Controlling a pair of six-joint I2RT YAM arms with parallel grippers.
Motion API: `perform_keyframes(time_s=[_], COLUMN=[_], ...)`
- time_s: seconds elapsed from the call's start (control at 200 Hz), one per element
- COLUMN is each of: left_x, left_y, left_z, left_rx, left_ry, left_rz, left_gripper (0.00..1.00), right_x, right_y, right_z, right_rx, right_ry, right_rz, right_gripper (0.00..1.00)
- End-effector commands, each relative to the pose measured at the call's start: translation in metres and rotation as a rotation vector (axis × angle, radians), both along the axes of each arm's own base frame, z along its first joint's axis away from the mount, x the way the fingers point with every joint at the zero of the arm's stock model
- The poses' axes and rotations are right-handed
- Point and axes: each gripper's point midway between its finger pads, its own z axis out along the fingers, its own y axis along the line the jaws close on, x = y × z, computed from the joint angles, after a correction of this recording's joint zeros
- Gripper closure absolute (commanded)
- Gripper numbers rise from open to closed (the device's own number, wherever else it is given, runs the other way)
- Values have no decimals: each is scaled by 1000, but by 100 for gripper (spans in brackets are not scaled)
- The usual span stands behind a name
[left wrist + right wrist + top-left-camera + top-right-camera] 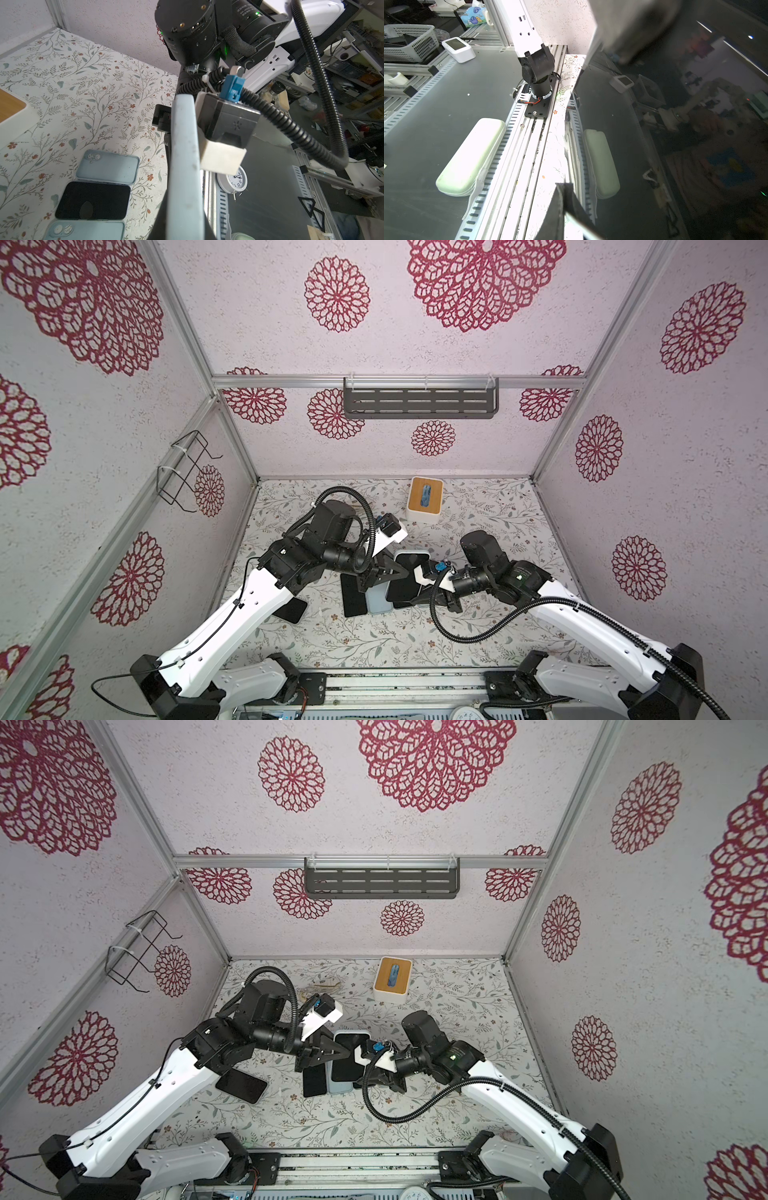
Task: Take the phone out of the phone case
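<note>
Mid-table in both top views, the left gripper and the right gripper meet at a phone seated in a pale blue phone case, raised and tilted above the floral table. The left gripper is at the case's left edge. The right gripper reaches in at the near right corner, its jaws showing below its own wrist camera. Just left of them lie a black handset and a spare blue case, side by side; a wooden-topped tissue box stands well behind.

From the left wrist camera, the phone case's rim runs edge-on through the frame with the left jaws clamped on it, and the phone's glossy screen faces away to one side.

From the right wrist camera, the dark screen fills about half the picture and one black finger lies against its edge; whether those jaws are gripping or standing apart I cannot tell.
</note>
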Motion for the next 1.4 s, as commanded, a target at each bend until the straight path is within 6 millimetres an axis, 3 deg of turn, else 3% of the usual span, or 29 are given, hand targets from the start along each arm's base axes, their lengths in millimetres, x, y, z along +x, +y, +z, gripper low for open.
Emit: perform_keyframes(time_s=[0.0, 0.245, 0.51, 0.611, 0.716, 0.756, 0.921, 0.986, 1.071, 1.211, 1.321, 1.396], left_x=[5, 7, 13, 15, 18, 19, 35, 47, 68, 101, 120, 127], left_y=[-15, -22, -29, -28, -24, -21, -5, 4, 12, 12, 5, 2], left_z=[26, 34, 29, 28, 32, 34, 52, 60, 69, 67, 53, 46], left_rx=[-107, -148, -142, -147, -162, -165, -251, -307, -407, -561, -684, -738], left_ry=[-8, 28, 62, 62, 56, 53, 18, 20, 69, 343, 623, 726], left_rz=[-55, -88, -98, -90, -81, -73, 38, 123, 256, 434, 461, 457], left_gripper=[100, 100, 100, 100, 100, 100, 100, 100, 100, 100, 100, 100], right_x=[7, 27, 56, 56, 50, 49, 29, 27, 37, 79, 72, 66], right_y=[12, 20, 28, 27, 21, 17, -8, -21, -38, -52, -37, -37], right_z=[31, 36, 55, 59, 48, 45, 46, 51, 60, 58, 68, 74], right_rx=[80, 49, 109, 151, 140, 140, 270, 375, 500, 509, 548, 628], right_ry=[-257, -512, -705, -709, -671, -648, -492, -406, -235, 190, 381, 465], right_rz=[37, 14, -85, -104, -110, -132, -259, -357, -535, -874, -809, -775], right_gripper=[100, 100, 100, 100, 100, 100, 52, 42, 39, 40, 44, 44])
